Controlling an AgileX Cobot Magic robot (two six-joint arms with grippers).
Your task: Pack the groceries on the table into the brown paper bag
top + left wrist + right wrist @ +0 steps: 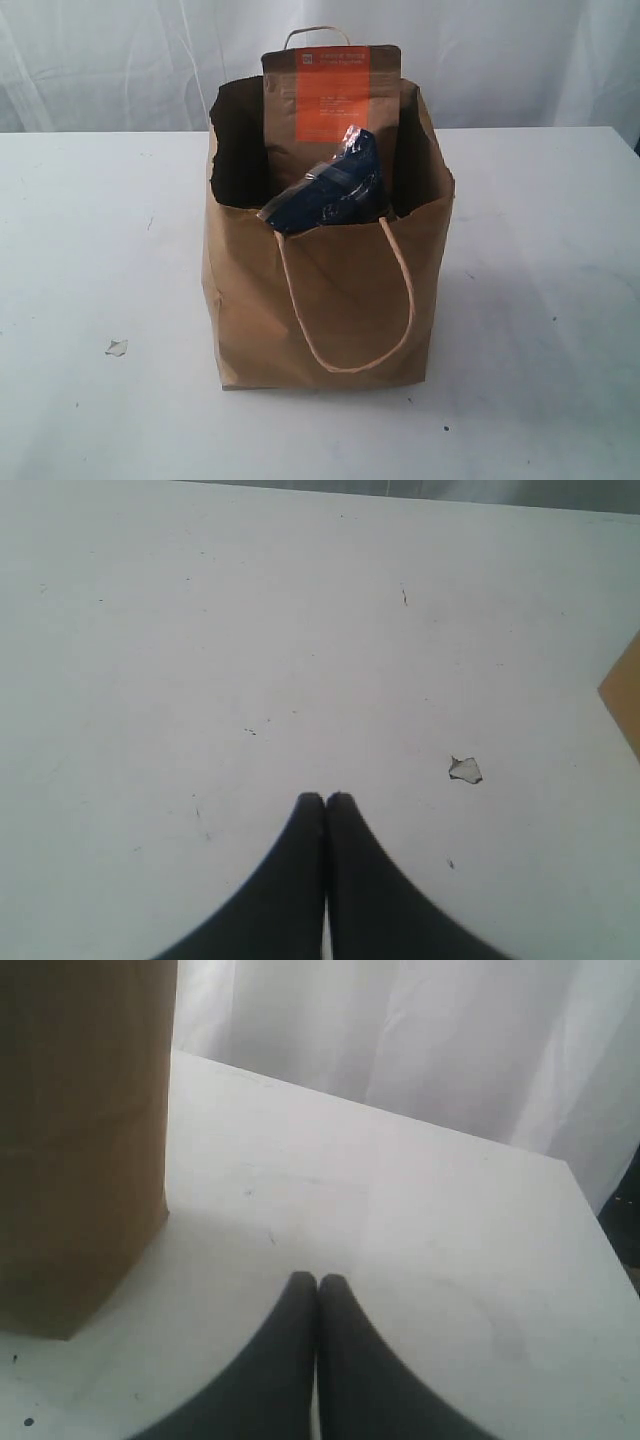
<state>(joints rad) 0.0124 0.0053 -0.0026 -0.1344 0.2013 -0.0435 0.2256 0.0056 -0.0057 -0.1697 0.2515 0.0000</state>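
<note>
The brown paper bag (330, 310) stands upright in the middle of the white table (90, 250). Out of its open top stick a brown pouch with an orange label (330, 95) and a dark-blue noodle packet (335, 190) leaning over the front rim. No other groceries show. Neither arm appears in the exterior view. My left gripper (325, 800) is shut and empty over bare tabletop; a corner of the bag (625, 700) shows at that view's edge. My right gripper (318, 1282) is shut and empty, with the bag's side (80, 1130) close by.
A small chip in the table's surface (117, 347) lies to the left of the bag, also visible as a chip (465, 770) near the left gripper. A white curtain (120, 60) hangs behind the table. The table's far edge (580, 1175) shows in the right wrist view.
</note>
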